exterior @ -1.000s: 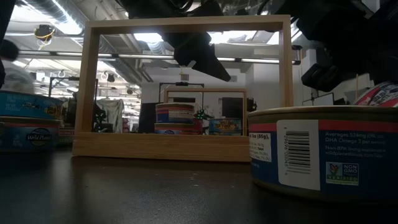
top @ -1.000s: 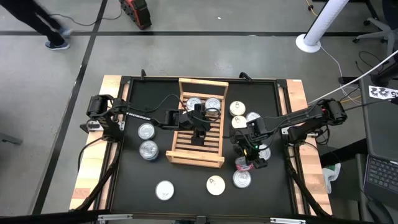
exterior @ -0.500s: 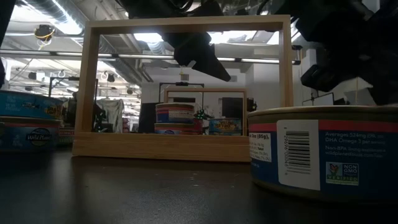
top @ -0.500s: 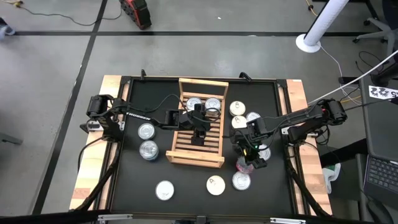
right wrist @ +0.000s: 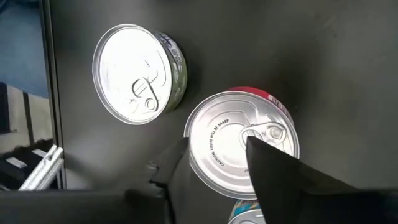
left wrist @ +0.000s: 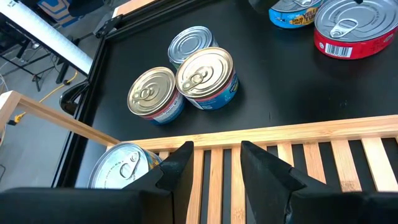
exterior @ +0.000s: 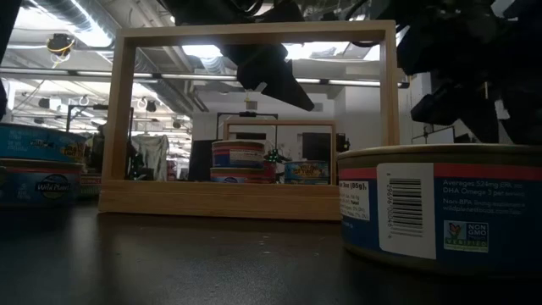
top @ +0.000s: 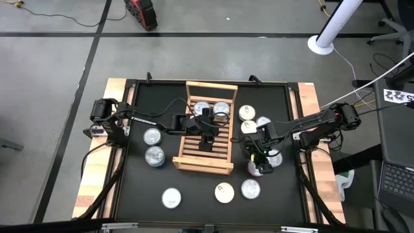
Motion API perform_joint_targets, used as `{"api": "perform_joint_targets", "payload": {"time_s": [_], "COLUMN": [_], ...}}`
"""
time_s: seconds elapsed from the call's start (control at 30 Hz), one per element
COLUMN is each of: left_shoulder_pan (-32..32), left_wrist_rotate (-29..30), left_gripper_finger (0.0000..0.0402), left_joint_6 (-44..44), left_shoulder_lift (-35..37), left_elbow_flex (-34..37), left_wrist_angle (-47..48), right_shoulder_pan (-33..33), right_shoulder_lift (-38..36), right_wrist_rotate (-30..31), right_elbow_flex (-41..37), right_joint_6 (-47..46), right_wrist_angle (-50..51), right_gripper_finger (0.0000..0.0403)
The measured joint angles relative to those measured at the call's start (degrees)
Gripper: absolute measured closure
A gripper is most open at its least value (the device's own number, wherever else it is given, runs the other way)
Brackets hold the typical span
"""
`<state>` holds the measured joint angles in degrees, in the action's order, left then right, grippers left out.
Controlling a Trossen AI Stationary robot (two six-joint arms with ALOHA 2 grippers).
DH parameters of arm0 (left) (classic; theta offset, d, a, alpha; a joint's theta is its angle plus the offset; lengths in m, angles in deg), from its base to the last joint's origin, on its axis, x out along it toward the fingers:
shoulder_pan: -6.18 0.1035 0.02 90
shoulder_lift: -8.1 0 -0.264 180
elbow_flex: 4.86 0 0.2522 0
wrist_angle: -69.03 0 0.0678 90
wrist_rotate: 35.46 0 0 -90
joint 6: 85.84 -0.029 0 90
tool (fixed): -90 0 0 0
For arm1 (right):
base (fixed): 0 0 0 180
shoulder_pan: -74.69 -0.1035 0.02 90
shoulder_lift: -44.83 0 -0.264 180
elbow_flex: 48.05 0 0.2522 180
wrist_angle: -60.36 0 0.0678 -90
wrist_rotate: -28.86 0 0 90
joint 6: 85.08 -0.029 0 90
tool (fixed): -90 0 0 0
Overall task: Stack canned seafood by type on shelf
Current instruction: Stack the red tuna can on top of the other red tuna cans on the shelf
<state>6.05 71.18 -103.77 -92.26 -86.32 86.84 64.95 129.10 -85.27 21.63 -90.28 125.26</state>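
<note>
The shelf [top: 204, 129], a slatted wooden rack, lies mid-table with three tins [top: 211, 109] on its far end, two of them stacked. My left gripper [left wrist: 215, 167] hovers open over the slats [left wrist: 311, 149], with nothing between its fingers. Right of the shelf, my right gripper [right wrist: 214, 165] is open and points steeply down over a red-labelled tin [right wrist: 239, 140] that lies flat on the table, lid up. A silver tin with a green label [right wrist: 138, 71] lies just beside it. More tins are scattered around the shelf [exterior: 254, 119]. My right gripper stands open over the red-labelled tin's lid [right wrist: 217, 146], one finger [right wrist: 277, 171] in front of the lid and the other [right wrist: 168, 168] beside its rim. I cannot tell whether either fingertip touches the tin.
Loose tins: three left of the shelf [top: 152, 145] (two of them stacked), three along the near edge [top: 224, 192], several right of the shelf's far end [top: 249, 120]. A blue-labelled tin [exterior: 440, 207] fills the low view's right foreground. Wooden planks [top: 97, 175] border the black table.
My right gripper has opened and rolled at the wrist while staying in place. The red-labelled tin, a second ago tilted up beside the fingers, has been let go and now lies flat on the table.
</note>
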Motion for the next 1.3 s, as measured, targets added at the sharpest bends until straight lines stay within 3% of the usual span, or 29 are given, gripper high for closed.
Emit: {"api": "perform_joint_targets", "payload": {"time_s": [0.2,0.37,0.6,0.8,1.1,1.3], "left_shoulder_pan": [0.0,0.0,0.0,0.0,0.0,0.0], "left_wrist_rotate": [0.0,0.0,0.0,0.0,0.0,0.0], "left_gripper_finger": [0.0274,0.0274,0.0274,0.0274,0.0274,0.0274], "left_joint_6": [0.0,0.0,0.1,-0.2,-0.4,-0.4], "left_shoulder_lift": [0.0,0.0,0.0,0.0,0.0,0.0], "left_elbow_flex": [0.0,0.0,0.0,0.0,0.0,0.0], "left_wrist_angle": [0.0,0.0,0.0,0.0,0.0,0.0], "right_shoulder_pan": [-2.1,-8.3,-17.5,-24.1,-30.9,-32.1], "right_shoulder_lift": [0.0,0.0,0.0,0.0,0.2,0.6], "right_wrist_rotate": [0.4,4.1,19.1,22.8,33.3,37.5], "right_elbow_flex": [0.0,0.0,-1.3,-4.8,-10.2,-12.5], "right_joint_6": [-0.5,1.4,-2.5,-12.0,-16.0,-17.4], "right_wrist_angle": [0.1,0.4,1.3,-1.4,-9.6,-10.9], "right_gripper_finger": [0.0188,0.0174,0.0173,0.0173,0.0175,0.0226]}}
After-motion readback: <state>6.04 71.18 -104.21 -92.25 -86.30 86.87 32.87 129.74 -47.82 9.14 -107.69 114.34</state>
